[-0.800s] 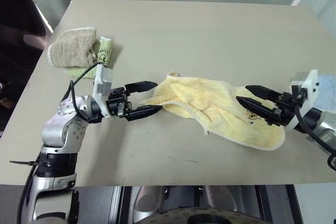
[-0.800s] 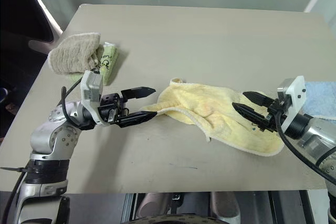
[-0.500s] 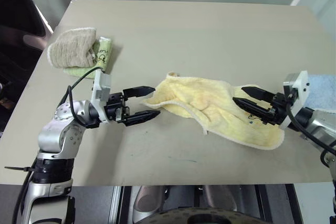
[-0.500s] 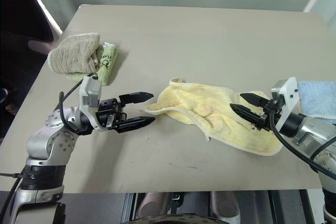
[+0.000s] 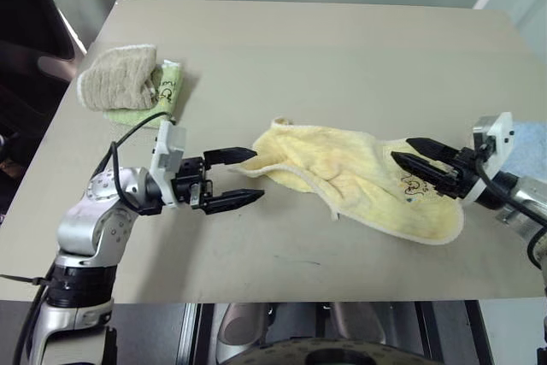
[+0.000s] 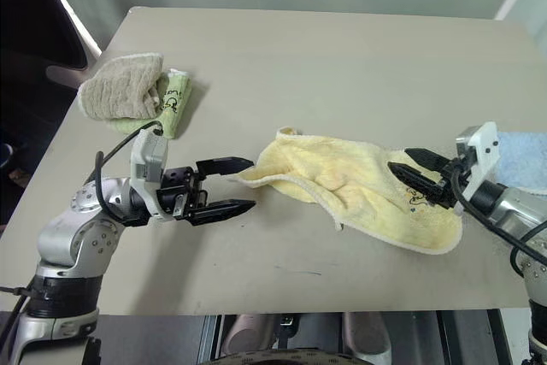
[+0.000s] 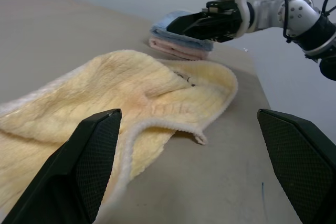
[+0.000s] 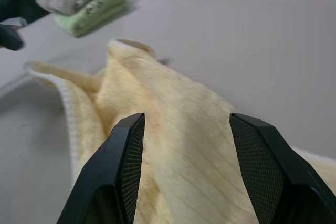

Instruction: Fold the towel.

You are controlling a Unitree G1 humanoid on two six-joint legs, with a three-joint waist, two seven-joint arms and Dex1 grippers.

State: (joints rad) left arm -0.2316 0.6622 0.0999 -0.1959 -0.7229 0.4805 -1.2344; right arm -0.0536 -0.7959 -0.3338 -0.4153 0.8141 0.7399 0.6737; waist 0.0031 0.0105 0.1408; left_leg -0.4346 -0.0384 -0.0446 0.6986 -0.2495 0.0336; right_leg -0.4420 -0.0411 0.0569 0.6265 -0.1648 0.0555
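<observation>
Towel [image 5: 350,175] lies crumpled mid-table [image 5: 342,57]. Left gripper [image 5: 244,179] fingers apart, empty, just left of it. Right gripper [image 5: 420,161] fingers apart over towel's right end, holding nothing.

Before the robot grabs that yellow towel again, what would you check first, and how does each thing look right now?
1. Left gripper open: ok, its fingers are spread wide.
2. Right gripper open: ok, its fingers are apart above the towel.
3. Towel free of both grippers: ok, neither is closed on it.
4. Towel flat enough to fold: not ok, it lies crumpled, with one edge turned over.
5. Left gripper lined up with a corner: ok, the nearest corner lies just beyond its fingertips.
6. Other cloths out of the way: ok, the beige towel and blue towel sit off to the sides of the table.
</observation>
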